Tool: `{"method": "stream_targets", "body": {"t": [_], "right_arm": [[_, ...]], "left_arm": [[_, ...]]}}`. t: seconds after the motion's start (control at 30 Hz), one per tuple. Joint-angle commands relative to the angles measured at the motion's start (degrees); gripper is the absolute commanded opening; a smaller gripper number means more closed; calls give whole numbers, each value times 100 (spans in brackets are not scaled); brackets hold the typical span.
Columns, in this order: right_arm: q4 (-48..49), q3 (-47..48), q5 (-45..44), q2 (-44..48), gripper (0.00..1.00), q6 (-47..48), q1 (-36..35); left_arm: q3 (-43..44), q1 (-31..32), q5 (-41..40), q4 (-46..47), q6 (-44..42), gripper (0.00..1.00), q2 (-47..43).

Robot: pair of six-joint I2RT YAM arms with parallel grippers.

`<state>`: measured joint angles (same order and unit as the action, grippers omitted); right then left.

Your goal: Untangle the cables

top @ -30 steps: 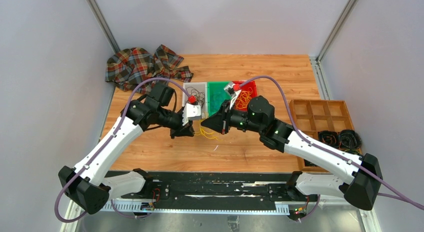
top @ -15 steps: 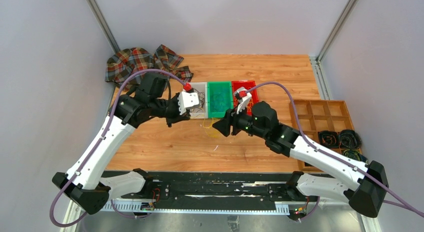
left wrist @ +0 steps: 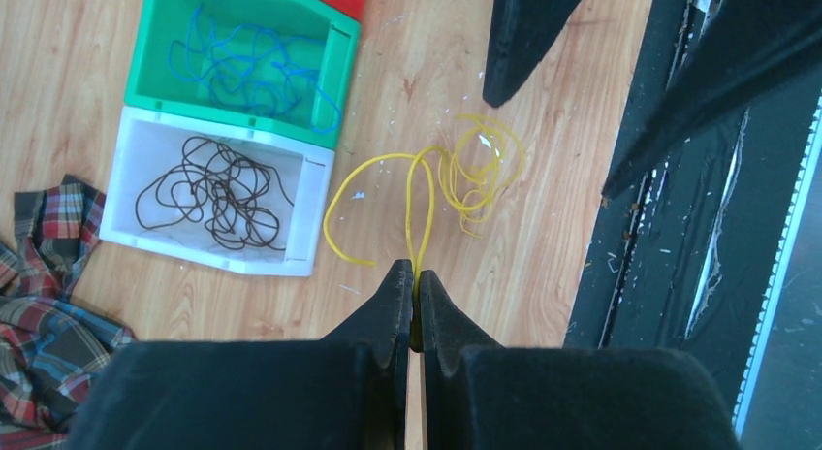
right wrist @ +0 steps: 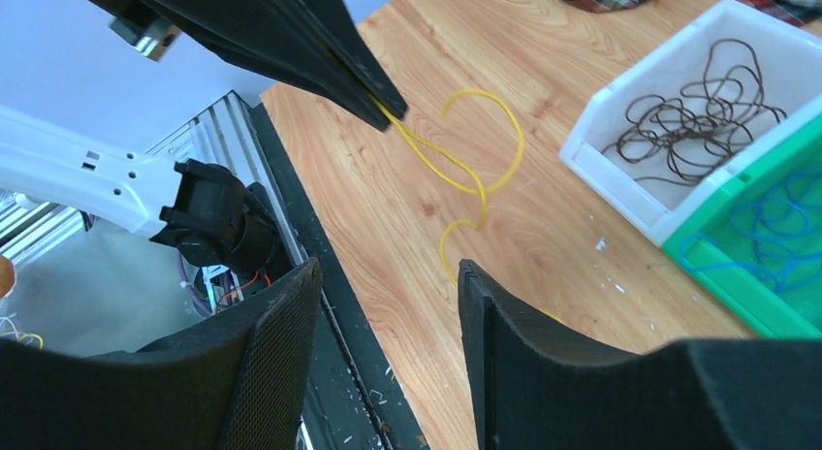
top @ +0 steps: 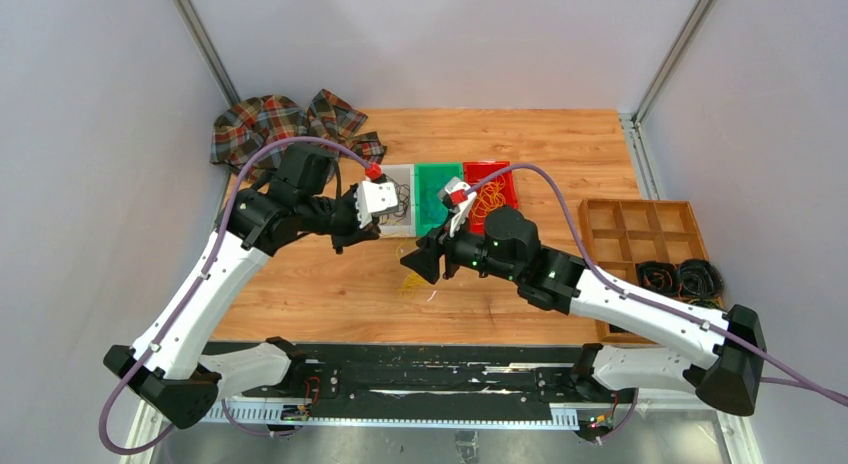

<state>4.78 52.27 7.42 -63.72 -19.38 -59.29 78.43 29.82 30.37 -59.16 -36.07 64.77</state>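
Swung leftward with jaws now parted and empty, right gripper (right wrist: 388, 275) hovers nearest the yellow cable (left wrist: 426, 188) tangle on the table (left wrist: 543, 237), one strand stretching back to the left gripper (left wrist: 415, 275), pinched shut on it.

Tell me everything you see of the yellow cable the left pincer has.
Thin, flexible yellow cable, plastic-coated by its look. The shut left pincer pinches one stretch; from there it runs out in a wide open loop and a cluster of small overlapping loops on the wooden table, beside the white bin, not in it. The open right pincer hovers by the small loops, not gripping.
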Motion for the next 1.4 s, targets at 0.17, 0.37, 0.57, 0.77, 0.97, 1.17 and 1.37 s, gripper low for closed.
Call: {"method": "stream_targets", "body": {"t": [0.17,0.37,0.57,0.77,0.97,1.17,1.37], "right_arm": [[224,585,48,-456,55,406,-350],[98,607,-440,-612,53,541,-355],[402,440,-304,-820,51,509,-347],[520,344,-171,-1197,41,372,-347],[638,-49,-434,-1167,31,208,-275],[681,-279,-458,-1076,25,109,-250],[689,-383,-470,-1071,25,42,-243]], "left_arm": [[286,32,332,-151,308,1,-35],[560,33,488,-443,232,1,-29],[854,32,843,-681,271,0,-52],[1263,32,990,-750,420,0,-26],[2001,32,898,-902,442,0,57],[2488,32,898,-902,593,0,117],[2890,32,607,-899,545,0,115]]}}
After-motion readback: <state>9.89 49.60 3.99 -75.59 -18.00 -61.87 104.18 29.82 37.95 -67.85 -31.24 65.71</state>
